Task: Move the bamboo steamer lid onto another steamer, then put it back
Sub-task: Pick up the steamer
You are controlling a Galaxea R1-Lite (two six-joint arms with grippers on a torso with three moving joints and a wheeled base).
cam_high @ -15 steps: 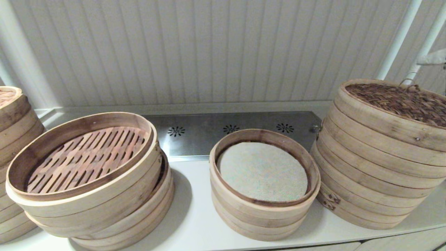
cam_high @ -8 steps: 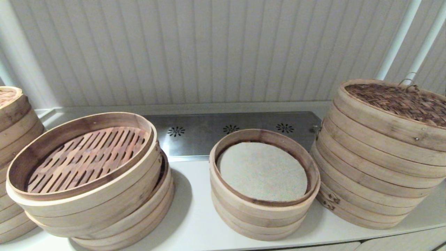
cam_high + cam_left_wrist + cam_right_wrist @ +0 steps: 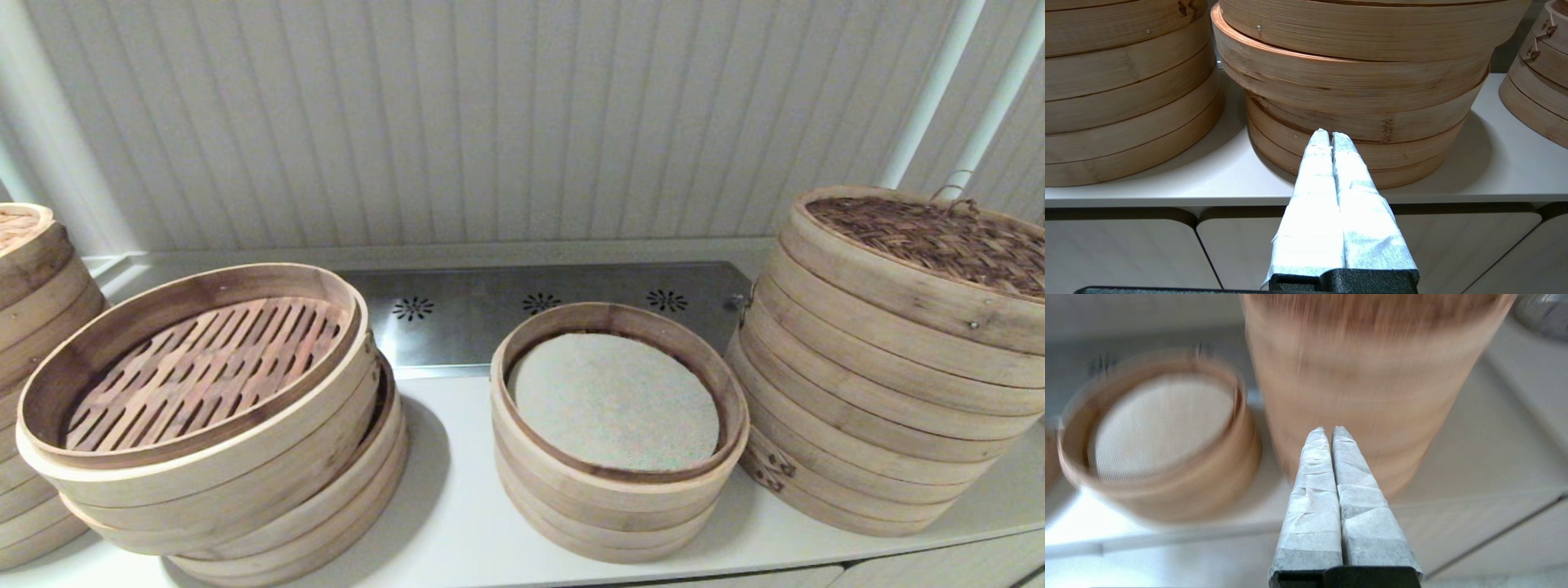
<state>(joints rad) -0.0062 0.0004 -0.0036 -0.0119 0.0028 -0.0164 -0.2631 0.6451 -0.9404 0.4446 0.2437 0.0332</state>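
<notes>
The bamboo steamer lid (image 3: 931, 237), dark woven top in a pale band rim, lies on the tall stack of pale rings (image 3: 873, 408) at the right of the counter and hides that stack's inside. A small wire loop stands on the lid's far side. No gripper shows in the head view. In the right wrist view my right gripper (image 3: 1329, 430) is shut and empty, out in front of the counter edge, pointing at the tall stack (image 3: 1363, 396). My left gripper (image 3: 1330, 136) is shut and empty, low before the counter's front edge.
A shorter cloth-lined stack (image 3: 616, 433) stands mid-counter. A leaning stack with a slatted floor (image 3: 212, 425) sits left, and another stack (image 3: 33, 327) at the far left edge. A metal vent plate (image 3: 539, 314) lies behind. White pipes (image 3: 931, 90) rise behind the tall stack.
A second ago my right gripper's tip showed above the lid at the head view's right edge; it has since left that view. The lid and stacks have not moved.
</notes>
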